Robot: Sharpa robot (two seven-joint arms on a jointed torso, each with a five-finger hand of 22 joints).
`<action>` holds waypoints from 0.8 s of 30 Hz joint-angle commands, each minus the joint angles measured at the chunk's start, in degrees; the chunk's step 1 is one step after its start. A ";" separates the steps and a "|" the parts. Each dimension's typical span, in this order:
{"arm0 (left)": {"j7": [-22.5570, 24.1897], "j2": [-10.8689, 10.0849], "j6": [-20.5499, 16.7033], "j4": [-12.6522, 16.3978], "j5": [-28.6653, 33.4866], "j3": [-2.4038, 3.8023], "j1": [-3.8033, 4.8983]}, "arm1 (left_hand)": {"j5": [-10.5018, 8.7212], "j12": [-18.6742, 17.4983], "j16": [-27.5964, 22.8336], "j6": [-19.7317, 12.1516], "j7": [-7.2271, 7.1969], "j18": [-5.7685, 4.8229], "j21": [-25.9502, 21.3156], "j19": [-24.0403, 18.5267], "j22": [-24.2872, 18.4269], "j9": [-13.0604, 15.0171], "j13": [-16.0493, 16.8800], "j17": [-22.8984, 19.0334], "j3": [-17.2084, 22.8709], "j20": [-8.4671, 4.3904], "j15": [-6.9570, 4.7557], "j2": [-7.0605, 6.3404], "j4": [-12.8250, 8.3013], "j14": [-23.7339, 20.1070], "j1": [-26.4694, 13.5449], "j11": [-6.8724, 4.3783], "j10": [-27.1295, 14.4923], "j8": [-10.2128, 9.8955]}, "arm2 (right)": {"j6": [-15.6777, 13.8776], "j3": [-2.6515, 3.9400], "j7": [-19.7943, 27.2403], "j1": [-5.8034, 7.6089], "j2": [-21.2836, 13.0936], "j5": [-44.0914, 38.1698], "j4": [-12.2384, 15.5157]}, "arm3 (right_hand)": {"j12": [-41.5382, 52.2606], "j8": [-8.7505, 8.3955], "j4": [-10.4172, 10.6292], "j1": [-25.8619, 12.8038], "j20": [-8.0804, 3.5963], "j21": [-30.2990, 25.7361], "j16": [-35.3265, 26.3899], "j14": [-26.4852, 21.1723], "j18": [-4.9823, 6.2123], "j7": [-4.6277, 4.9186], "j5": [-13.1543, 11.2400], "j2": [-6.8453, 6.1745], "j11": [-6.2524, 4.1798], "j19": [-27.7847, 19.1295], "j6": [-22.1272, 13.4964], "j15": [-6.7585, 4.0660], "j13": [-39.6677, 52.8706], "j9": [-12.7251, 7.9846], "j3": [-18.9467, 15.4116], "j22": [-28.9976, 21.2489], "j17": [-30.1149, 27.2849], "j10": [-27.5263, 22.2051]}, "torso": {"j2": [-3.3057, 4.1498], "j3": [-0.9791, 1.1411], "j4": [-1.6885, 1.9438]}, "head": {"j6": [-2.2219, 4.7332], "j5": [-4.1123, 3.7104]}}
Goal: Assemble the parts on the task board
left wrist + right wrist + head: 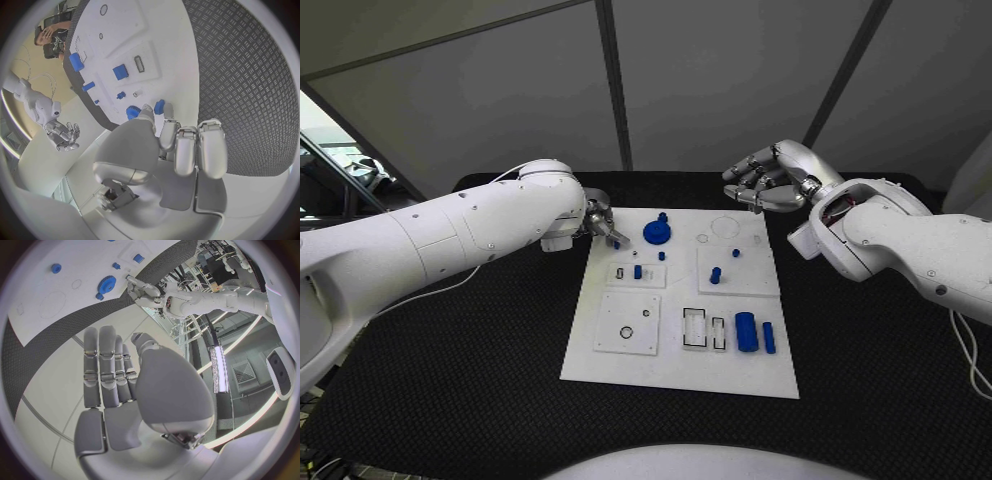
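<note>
The white task board [678, 375] lies in the middle of the black table. A blue gear [656, 233] stands near its far edge, and small blue parts [715, 275] stand in its middle plates. A blue cylinder [746, 332] and a blue bar [769, 337] lie near the front right. My left hand [600, 222] hovers over the board's far left corner with curled fingers. Its thumb and a finger pinch a small blue part [159, 106] beside the gear [132, 112]. My right hand [769, 180] hangs above the far right edge and holds nothing, its fingers [107, 365] partly curled.
Round recesses [627, 332] mark the board's front left plate, and a slotted frame [694, 328] sits beside the cylinder. Black matting [877, 340] surrounds the board on all sides. Grey wall panels stand behind the table.
</note>
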 commanded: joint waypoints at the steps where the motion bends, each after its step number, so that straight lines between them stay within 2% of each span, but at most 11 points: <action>1: 0.37 0.08 -0.70 -0.08 0.45 0.02 0.08 | 0.20 -0.19 0.14 0.48 -0.15 -9.31 -0.28 2.24 10.34 -0.10 -0.13 15.07 1.06 0.12 0.05 0.63 -0.09 5.94 1.38 -0.48 0.05 -0.37 | 0.20 0.03 0.35 0.12 0.10 0.10 0.00 | 0.29 0.31 0.09 -0.02 -0.05 -0.30 -0.40 -0.25 0.63 -0.05 0.34 -0.12 -0.16 -0.24 0.09 0.05 -0.05 0.08 0.34 -0.09 -0.01 -0.16 | 0.02 -0.01 0.00 | -0.03 -0.01; 12: 0.42 -0.22 -1.20 -0.13 1.18 0.02 0.07 | 0.25 -0.05 0.14 0.80 -0.43 -9.33 -0.24 2.28 10.44 0.00 0.22 15.07 3.05 -0.04 -0.16 1.38 -0.04 5.94 2.41 -0.73 0.38 -0.42 | 0.26 0.03 0.36 0.12 0.07 0.10 -0.06 | 0.29 0.31 0.09 -0.02 -0.05 -0.30 -0.40 -0.25 0.63 -0.05 0.34 -0.12 -0.16 -0.24 0.09 0.05 -0.05 0.08 0.34 -0.09 -0.01 -0.16 | 0.01 -0.02 -0.02 | -0.06 0.04; 16: 0.41 -0.50 -1.35 -0.11 2.09 0.02 0.07 | 0.38 -0.22 0.14 0.48 -0.77 -9.32 -0.27 2.28 10.50 0.05 0.20 15.07 6.81 -0.29 -0.49 2.04 -1.32 5.94 5.08 -1.05 0.34 -0.74 | 0.31 0.03 0.32 0.12 0.05 0.10 -0.14 | 0.29 0.31 0.09 -0.02 -0.05 -0.30 -0.40 -0.25 0.63 -0.05 0.34 -0.12 -0.16 -0.24 0.09 0.05 -0.05 0.08 0.34 -0.09 -0.01 -0.16 | -0.02 0.00 0.00 | -0.15 0.04; 19: 0.54 -0.65 -1.61 -0.06 2.56 0.02 0.07 | 0.46 -0.48 0.14 -0.03 -0.87 -9.34 -0.23 2.31 10.60 0.06 0.18 15.07 11.66 -0.57 -0.74 1.87 -3.25 5.94 7.86 -1.23 0.17 -1.12 | 0.42 0.03 0.29 0.12 0.10 0.10 -0.20 | 0.29 0.31 0.09 -0.02 -0.05 -0.30 -0.40 -0.25 0.63 -0.05 0.34 -0.12 -0.16 -0.24 0.09 0.05 -0.05 0.08 0.34 -0.09 -0.01 -0.16 | -0.03 0.00 0.06 | -0.10 0.06; 21: 0.69 -0.82 -1.88 0.05 2.96 0.02 0.07 | 0.45 -0.74 0.14 -0.14 -0.63 -9.33 -0.27 2.30 10.65 0.15 0.11 15.07 16.83 -0.71 -0.63 0.45 -3.94 5.94 8.22 -1.07 0.05 -1.28 | 0.52 0.03 0.25 0.12 0.14 0.10 -0.25 | 0.29 0.31 0.09 -0.02 -0.05 -0.30 -0.40 -0.25 0.63 -0.05 0.34 -0.12 -0.16 -0.24 0.09 0.05 -0.05 0.08 0.34 -0.09 -0.01 -0.16 | -0.04 0.01 0.03 | -0.11 0.14; 22: 0.81 -0.93 -2.07 0.16 3.11 0.02 0.07 | 0.18 -0.84 0.14 0.02 -0.19 -9.33 -0.33 2.28 10.70 0.50 0.14 15.07 23.39 -0.65 -0.57 -2.54 -3.51 5.94 6.02 -0.68 0.16 -1.13 | 0.57 0.03 0.24 0.12 0.15 0.10 -0.27 | 0.29 0.31 0.09 -0.02 -0.05 -0.30 -0.40 -0.25 0.63 -0.05 0.34 -0.12 -0.16 -0.24 0.09 0.05 -0.05 0.08 0.34 -0.09 -0.01 -0.16 | -0.06 0.02 0.03 | -0.13 0.12; 23: 1.02 -1.14 -2.41 0.36 3.33 0.02 0.07 | 0.09 -0.85 0.14 0.18 -0.04 -9.32 -0.39 2.27 10.75 0.95 0.22 15.07 29.62 -0.50 -0.54 -5.15 -3.58 5.94 4.01 -0.80 0.35 -0.78 | 0.62 0.03 0.22 0.12 0.16 0.10 -0.30 | 0.29 0.31 0.09 -0.02 -0.05 -0.30 -0.40 -0.25 0.63 -0.05 0.34 -0.12 -0.16 -0.24 0.09 0.05 -0.05 0.08 0.34 -0.09 -0.01 -0.16 | -0.06 0.00 0.02 | -0.12 0.12; 24: 1.08 -1.20 -2.53 0.43 3.42 0.02 0.07 | 0.25 -0.81 0.14 0.28 -0.16 -9.30 -0.40 2.28 10.80 1.37 0.30 15.07 33.48 -0.54 -0.18 -6.14 -4.02 5.94 2.63 -1.20 0.49 -0.37 | 0.63 0.03 0.22 0.12 0.16 0.10 -0.31 | 0.29 0.31 0.09 -0.02 -0.05 -0.30 -0.40 -0.25 0.63 -0.05 0.34 -0.12 -0.16 -0.24 0.09 0.05 -0.05 0.08 0.34 -0.09 -0.01 -0.16 | -0.06 0.00 0.02 | -0.12 0.12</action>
